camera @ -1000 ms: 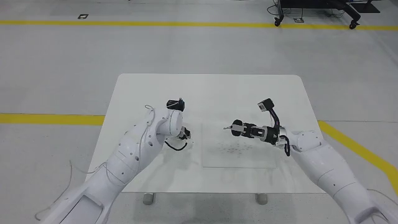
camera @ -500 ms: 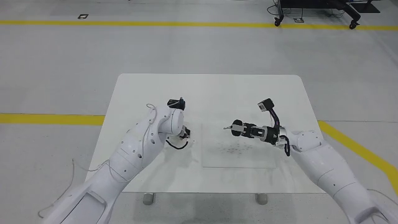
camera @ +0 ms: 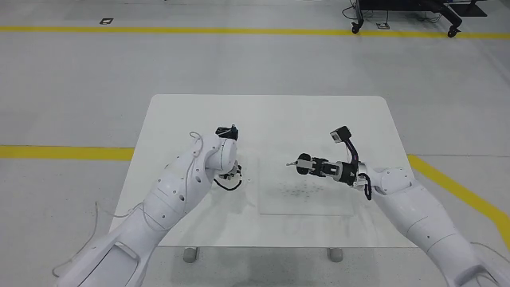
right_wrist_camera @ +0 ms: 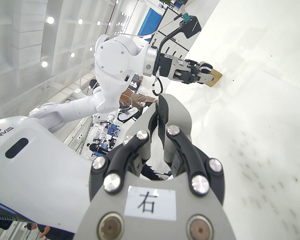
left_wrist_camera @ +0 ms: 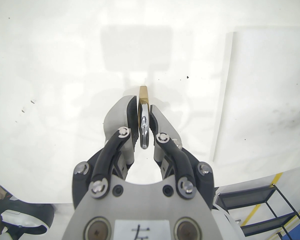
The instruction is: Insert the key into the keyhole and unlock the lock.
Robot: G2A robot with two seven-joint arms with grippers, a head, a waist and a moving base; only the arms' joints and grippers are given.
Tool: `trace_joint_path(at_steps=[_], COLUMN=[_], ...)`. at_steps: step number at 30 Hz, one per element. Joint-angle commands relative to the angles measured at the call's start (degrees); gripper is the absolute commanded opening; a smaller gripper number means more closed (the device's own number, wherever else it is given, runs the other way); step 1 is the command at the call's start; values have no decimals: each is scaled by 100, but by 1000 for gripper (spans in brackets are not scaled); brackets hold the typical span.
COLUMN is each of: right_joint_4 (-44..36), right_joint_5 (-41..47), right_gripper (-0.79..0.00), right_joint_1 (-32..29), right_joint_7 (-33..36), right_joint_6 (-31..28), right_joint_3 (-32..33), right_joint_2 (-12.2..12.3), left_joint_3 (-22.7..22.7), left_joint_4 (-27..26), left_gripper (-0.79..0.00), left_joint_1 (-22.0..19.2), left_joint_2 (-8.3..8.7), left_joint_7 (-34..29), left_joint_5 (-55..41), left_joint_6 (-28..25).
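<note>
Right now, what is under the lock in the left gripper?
Under the lock, held in the left gripper, the white table shows. The lock's lower end is at the tabletop; contact cannot be judged. The gripper fingers cover its sides, and any keyhole is hidden.

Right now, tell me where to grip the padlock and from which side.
Take the padlock across its flat faces near the shackle, coming from the shackle end, as the left tool does: those faces likely suit the pads, and the brass far end is left free.
</note>
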Motion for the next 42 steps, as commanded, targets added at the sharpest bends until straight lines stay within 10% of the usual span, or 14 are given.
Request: trace_joint_path(at_steps=[1, 12, 14, 20, 30, 42], right_joint_4=[0, 0, 0, 0, 0, 0], right_joint_5=[0, 0, 0, 0, 0, 0], right_gripper=[-785, -785, -785, -785, -785, -785], right_joint_1=[0, 0, 0, 0, 0, 0], right_joint_7=[0, 0, 0, 0, 0, 0], right_joint_6=[0, 0, 0, 0, 0, 0], right_joint_3=[0, 0, 0, 0, 0, 0], right_joint_2=[0, 0, 0, 0, 0, 0], left_joint_3=[1, 10, 2, -84, -440, -568], left_joint_4=[6, 29, 32, -1, -530, -773], left_gripper=[-785, -785, -631, -566, -776, -785], left_joint_1=[-4, 14, 22, 79, 356, 515], left_joint_2=[-10, -54, -60, -55, 68, 83], left_joint_7=[-4, -64, -73, -84, -142, -213], left_joint_5=[24, 201, 224, 279, 580, 765], left_joint_6=[-10, -93, -104, -139, -71, -139])
